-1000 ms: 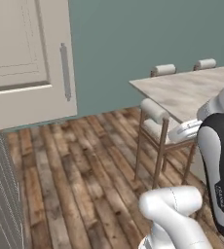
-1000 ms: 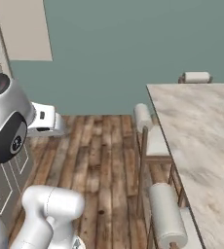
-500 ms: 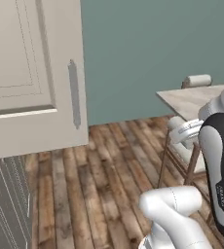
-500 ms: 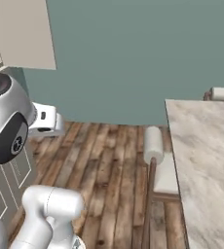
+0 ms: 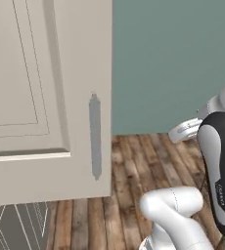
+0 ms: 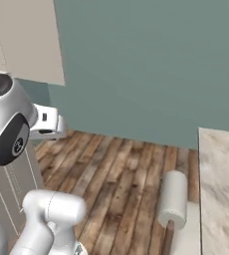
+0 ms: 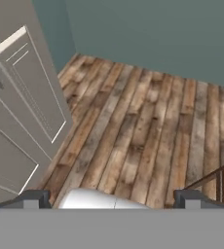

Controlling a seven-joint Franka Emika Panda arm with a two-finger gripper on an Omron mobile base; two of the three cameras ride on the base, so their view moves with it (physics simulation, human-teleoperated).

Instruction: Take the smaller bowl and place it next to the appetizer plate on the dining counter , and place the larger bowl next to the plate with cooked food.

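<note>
Bench [image 6: 221,184]: beige-grey marbled stone, showing as a strip at the right edge; less of it is showing than half a second ago, the camera having swung.
Stool [image 6: 173,198]: pale cylinder back, just left of the bench.
Cabinet door [image 5: 46,97]: now looming larger, near left.
End effector [image 7: 113,200]: fingers standing apart, holding nothing, over the wooden floor [image 7: 133,126].

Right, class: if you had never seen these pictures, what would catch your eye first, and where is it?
The big cream cabinet door with its grey bar handle dominates the left of the left base view. Behind it stands a plain teal wall over a wooden plank floor. At the right edge of the right base view, a corner of the dining counter shows beside a stool.
</note>
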